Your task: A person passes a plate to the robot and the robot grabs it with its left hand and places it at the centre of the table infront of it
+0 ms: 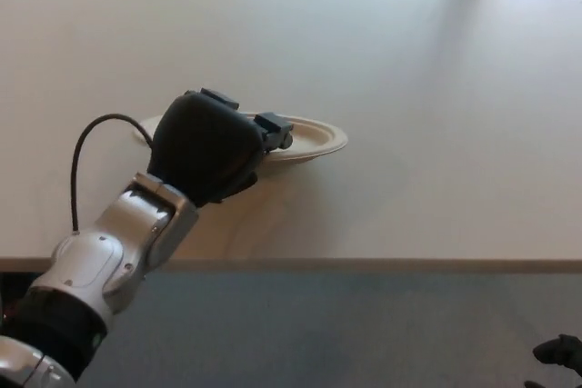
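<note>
The left hand's fingers (273,126) clamp over the near rim of the plate (314,138), gripping it from the side so the dish hangs tilted. The left hand (211,147) covers much of the plate; only its right side and a sliver of its left rim show. The plate sits low over the table (409,61), left of the middle, casting a shadow just below, so whether it touches is unclear. A dark bit of the right hand (559,350) shows bottom right; its fingers' state I cannot tell.
</note>
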Robot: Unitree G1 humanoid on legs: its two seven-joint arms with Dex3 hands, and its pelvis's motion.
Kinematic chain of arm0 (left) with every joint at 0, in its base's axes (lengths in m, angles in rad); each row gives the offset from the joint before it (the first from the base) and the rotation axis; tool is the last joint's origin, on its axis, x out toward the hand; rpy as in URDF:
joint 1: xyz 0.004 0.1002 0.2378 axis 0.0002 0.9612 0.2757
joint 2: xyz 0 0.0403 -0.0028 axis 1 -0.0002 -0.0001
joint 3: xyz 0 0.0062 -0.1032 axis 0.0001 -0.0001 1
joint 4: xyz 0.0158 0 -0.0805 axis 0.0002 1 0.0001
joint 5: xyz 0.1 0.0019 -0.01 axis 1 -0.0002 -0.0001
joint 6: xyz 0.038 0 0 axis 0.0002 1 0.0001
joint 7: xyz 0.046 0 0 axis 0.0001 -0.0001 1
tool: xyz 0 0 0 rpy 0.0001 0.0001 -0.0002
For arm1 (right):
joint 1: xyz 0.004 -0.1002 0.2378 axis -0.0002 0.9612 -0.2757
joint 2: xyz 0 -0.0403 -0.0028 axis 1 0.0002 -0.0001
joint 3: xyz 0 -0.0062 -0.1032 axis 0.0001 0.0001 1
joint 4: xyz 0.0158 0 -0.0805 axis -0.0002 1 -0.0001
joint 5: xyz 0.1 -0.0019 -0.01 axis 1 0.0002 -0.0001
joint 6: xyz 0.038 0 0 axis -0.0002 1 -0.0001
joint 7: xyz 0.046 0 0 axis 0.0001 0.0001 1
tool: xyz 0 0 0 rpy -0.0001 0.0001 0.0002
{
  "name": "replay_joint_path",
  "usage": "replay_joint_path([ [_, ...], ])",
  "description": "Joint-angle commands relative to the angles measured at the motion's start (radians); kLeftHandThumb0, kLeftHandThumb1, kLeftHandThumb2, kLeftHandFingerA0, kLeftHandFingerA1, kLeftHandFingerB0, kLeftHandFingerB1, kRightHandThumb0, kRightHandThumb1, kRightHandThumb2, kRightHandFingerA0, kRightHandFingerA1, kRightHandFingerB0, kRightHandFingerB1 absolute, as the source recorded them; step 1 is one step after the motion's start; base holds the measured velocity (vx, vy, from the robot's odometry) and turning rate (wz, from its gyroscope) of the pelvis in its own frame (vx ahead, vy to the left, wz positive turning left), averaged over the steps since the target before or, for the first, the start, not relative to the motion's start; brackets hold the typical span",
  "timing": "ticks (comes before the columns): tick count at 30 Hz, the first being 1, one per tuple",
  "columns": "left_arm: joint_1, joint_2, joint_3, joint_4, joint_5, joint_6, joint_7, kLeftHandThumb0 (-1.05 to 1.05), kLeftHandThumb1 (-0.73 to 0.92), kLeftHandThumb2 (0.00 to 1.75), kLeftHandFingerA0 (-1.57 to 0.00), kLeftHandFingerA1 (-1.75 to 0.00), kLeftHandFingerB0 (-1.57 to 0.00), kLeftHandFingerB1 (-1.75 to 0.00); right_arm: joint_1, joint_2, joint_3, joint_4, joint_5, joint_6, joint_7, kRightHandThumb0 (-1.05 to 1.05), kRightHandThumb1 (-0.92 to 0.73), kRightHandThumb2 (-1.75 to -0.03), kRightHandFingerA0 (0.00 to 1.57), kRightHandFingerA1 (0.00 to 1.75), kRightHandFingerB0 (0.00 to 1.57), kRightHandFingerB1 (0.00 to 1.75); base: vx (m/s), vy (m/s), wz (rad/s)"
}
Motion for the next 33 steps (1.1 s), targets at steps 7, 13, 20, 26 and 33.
replay_joint_path([
  [7,-0.162,-0.071,-0.010,0.100,-0.102,0.222,-0.434,-0.54,0.71,0.62,-0.19,-0.29,-0.27,-0.30,-0.035,-0.011,0.012,-0.002,-0.014,0.000,0.001,-0.72,-0.61,-0.99,0.41,0.65,0.10,0.51,0.00,0.000,0.00],
  [13,-0.227,-0.080,0.040,0.107,-0.214,0.311,-0.740,-0.87,0.53,0.92,-0.05,-0.18,-0.12,-0.07,-0.042,-0.011,-0.002,-0.002,0.004,0.001,0.017,-0.71,-0.61,-0.97,0.26,0.60,0.09,0.50,0.00,0.000,0.00],
  [20,-0.302,-0.118,0.120,0.174,-0.348,0.443,-0.977,-0.81,0.41,0.89,0.00,-0.06,0.00,0.00,-0.057,-0.013,0.000,-0.007,0.002,0.005,0.015,-0.71,-0.61,-0.98,0.28,0.61,0.10,0.51,0.00,0.000,0.00],
  [26,-0.304,-0.105,0.140,0.198,-0.404,0.425,-1.076,-1.05,0.62,0.69,0.00,-0.23,0.00,-0.07,-0.066,-0.015,-0.002,-0.008,0.004,0.005,0.013,-0.71,-0.60,-0.98,0.31,0.62,0.11,0.51,0.00,0.000,0.00],
  [33,-0.305,-0.090,0.158,0.171,-0.458,0.455,-1.217,-1.05,0.71,0.64,-0.14,-0.33,0.00,-0.07,-0.077,-0.018,-0.005,-0.009,0.006,0.005,0.015,-0.72,-0.60,-0.97,0.36,0.63,0.11,0.51,0.00,0.000,0.00],
])
